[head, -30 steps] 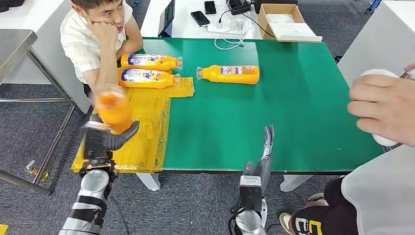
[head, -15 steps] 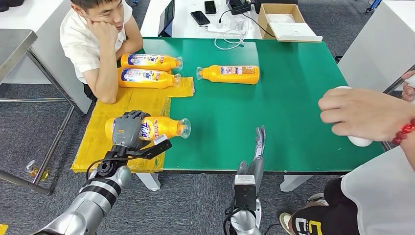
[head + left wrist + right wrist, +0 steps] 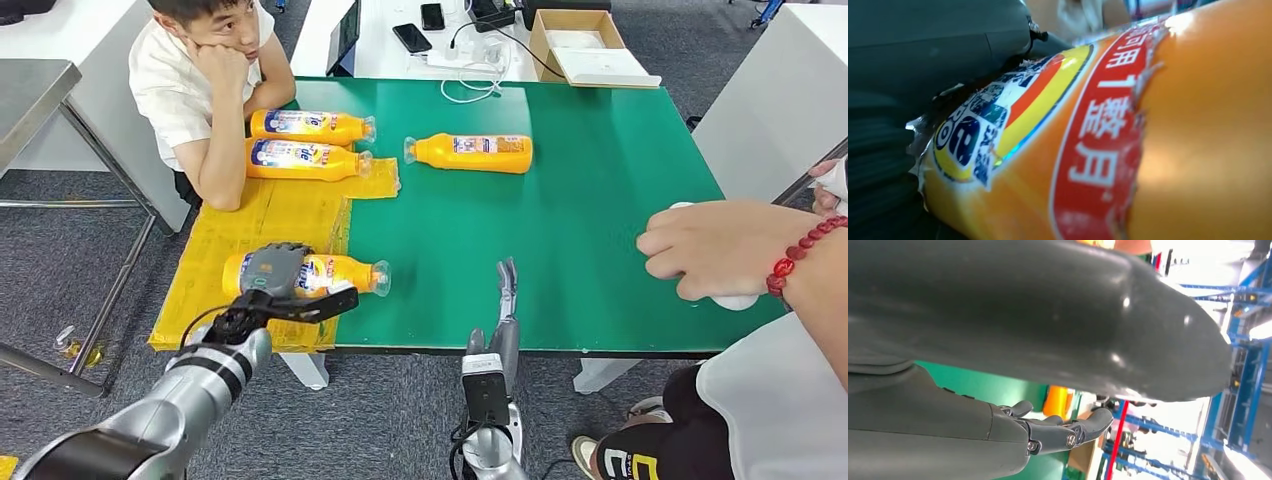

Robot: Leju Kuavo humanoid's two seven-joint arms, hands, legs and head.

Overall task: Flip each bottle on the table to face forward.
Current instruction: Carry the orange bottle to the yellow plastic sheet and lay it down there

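The green desk [image 3: 600, 200] carries a yellow sheet [image 3: 290, 215] on its left side and four orange bottles lying flat: a pair [image 3: 305, 143] touching near a seated person [image 3: 205, 80], a third [image 3: 470, 152] near mid-desk, and a fourth [image 3: 340, 273] at the near edge. The left robot hand [image 3: 272, 272] grips this fourth bottle. The right robot hand [image 3: 507, 290] stands open over the near edge, fingers straight, holding nothing.

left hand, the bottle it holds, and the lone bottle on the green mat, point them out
left hand [image 3: 272, 270], head view, back of the hand
held orange bottle [image 3: 340, 272], head view, bare body near the neck
lone orange bottle [image 3: 470, 152], head view, middle of the body
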